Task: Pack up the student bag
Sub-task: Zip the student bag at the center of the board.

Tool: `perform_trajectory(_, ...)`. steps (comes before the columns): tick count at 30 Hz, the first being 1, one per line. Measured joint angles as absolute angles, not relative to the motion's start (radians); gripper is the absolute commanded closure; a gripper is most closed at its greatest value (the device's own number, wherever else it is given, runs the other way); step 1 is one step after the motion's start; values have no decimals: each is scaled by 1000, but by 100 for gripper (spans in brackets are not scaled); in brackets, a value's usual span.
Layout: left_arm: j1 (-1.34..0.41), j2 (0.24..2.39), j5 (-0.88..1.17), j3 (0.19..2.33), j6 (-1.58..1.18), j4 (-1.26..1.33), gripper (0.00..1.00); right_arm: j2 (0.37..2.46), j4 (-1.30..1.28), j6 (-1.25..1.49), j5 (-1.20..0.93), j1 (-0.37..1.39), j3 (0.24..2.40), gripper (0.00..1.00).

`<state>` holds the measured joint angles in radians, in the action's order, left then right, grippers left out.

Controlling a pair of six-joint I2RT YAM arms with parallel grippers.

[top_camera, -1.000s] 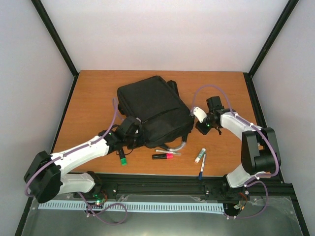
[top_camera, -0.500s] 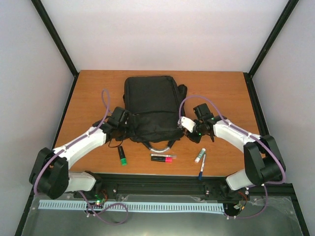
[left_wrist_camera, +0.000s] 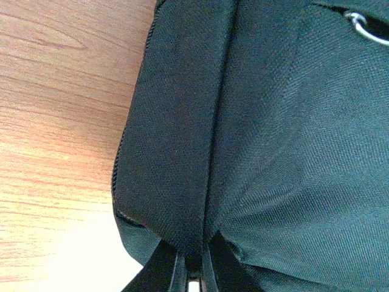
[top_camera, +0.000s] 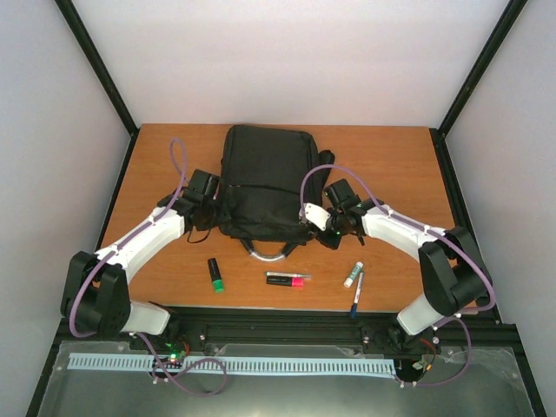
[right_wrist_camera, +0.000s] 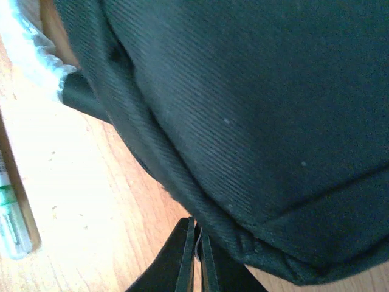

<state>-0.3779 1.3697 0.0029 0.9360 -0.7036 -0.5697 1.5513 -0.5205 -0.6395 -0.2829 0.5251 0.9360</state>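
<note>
1. Right now your left claw (left_wrist_camera: 193, 274) is pinched closed on a fold of black fabric at a side seam of the student bag (top_camera: 265, 178). The cloth bunches straight ahead of its tips.
2. Your right claw (right_wrist_camera: 197, 243) has its fingers pressed almost together on the piped edge of the bag's opposite side. It looks clamped there, though the bite is thin.
3. Between the two claws the bag lies flat on the table (top_camera: 156, 165). Its grey loop handle (top_camera: 268, 254) curves out just behind them, toward the arm bases.
4. Further behind the claws the loose items lie apart from the bag. A green-capped marker (top_camera: 215, 274) is behind the left claw and a pink marker (top_camera: 288, 279) is behind the handle. A white tube (top_camera: 352, 274) and a blue pen (top_camera: 357, 295) are behind the right claw.
5. You appear to be at the bag-positioning step. No open compartment shows, and the items to pack are all outside.
6. The next move likely calls for one claw to let go and find a zip pull. Ahead and to the right of the left claw there is a metal ring (left_wrist_camera: 364, 27). Anchor the bag with the other claw, because soft fabric will drag rather than open.
</note>
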Motion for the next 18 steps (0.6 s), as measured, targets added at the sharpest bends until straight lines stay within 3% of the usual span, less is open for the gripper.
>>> perform_trajectory(18, -377, 1370, 91, 934, -628, -575, 99, 1714, -562, -696, -307, 335, 1102, 97)
